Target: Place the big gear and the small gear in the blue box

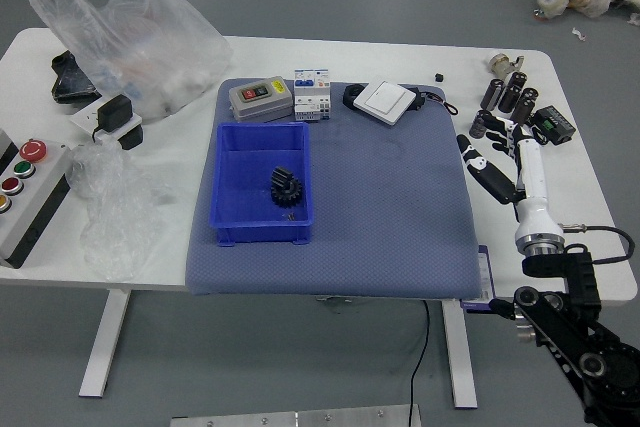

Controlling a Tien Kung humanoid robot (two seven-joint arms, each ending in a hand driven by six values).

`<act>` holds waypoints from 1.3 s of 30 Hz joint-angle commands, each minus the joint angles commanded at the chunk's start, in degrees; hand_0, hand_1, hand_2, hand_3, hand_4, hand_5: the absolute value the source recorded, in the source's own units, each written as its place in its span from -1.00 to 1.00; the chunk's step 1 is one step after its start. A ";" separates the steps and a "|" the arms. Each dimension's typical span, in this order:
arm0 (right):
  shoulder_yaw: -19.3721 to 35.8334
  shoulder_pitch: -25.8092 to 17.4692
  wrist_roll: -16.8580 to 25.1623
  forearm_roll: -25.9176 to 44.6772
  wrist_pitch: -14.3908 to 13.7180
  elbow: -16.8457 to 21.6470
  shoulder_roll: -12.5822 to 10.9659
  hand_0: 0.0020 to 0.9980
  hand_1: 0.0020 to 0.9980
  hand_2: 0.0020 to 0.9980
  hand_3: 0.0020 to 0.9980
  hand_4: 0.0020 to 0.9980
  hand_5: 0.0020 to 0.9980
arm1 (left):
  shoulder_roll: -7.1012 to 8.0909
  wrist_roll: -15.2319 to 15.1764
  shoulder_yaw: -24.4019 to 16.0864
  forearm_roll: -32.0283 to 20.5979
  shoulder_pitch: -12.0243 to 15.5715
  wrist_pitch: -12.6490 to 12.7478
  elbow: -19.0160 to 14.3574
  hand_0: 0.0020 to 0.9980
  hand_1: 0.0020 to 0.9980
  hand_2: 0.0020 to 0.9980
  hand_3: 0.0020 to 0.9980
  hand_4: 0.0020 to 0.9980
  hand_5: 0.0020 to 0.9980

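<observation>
Blue and open-topped, the plastic box (246, 233) sits on the left part of a blue-grey mat (380, 247) on the white table (400, 54). Inside it, towards its right wall, I see the black round big gear (287, 194) and the black ribbed small gear (281, 176). They touch, the small one on the far side. Together their long axis runs roughly from the far side towards me, its near end slanting slightly right. The small gear's ribbed end points to the far side and a little left; how far the big one tilts, I can't tell.

My right robot hand (527, 162), white with black fingers, is over the table beyond the mat's right edge, well apart from the box. Its fingers are apart and grasp nothing, pointing towards the far side and left, near the black cylinders (511, 97).
</observation>
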 joint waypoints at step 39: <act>5.02 0.19 2.40 1.59 -0.33 4.70 0.07 0.21 0.35 0.49 0.47 0.69 -0.02 | -0.41 -0.41 4.47 4.63 -7.27 -0.95 0.00 0.28 0.23 0.20 0.30 0.28 -0.37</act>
